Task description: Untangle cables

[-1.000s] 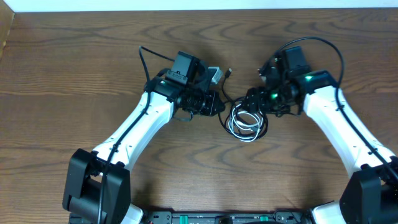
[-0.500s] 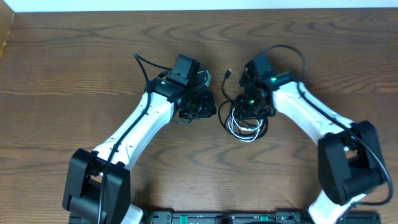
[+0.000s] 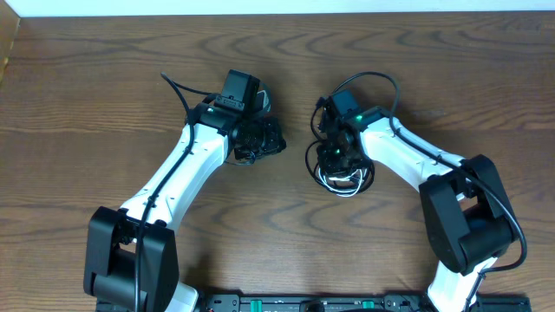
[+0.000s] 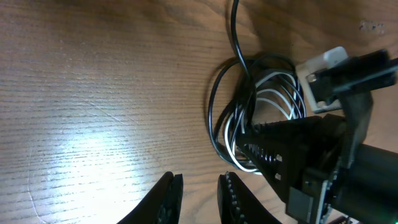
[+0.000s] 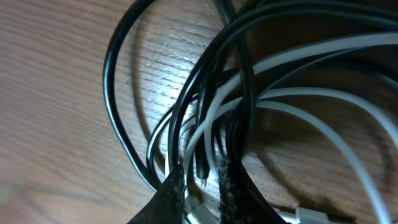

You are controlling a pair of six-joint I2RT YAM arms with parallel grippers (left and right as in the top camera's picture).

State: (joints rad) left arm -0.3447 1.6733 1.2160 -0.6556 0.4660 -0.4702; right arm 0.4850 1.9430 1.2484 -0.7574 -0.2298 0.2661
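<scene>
Dark wood-grain table (image 3: 104, 78) carries the cables (image 3: 342, 176) just right of centre, bunched in a small tangled coil. The black cable (image 5: 115, 93) loops around the outside and the white cable (image 5: 323, 56) threads through it. We see the right gripper (image 5: 200, 177) down in that coil, its jaws pinched almost together with black and white strands caught between them. Our left gripper (image 4: 199, 182) hangs over bare wood beside the coil, not touching it, jaws parted by a narrow slit and holding nothing.
</scene>
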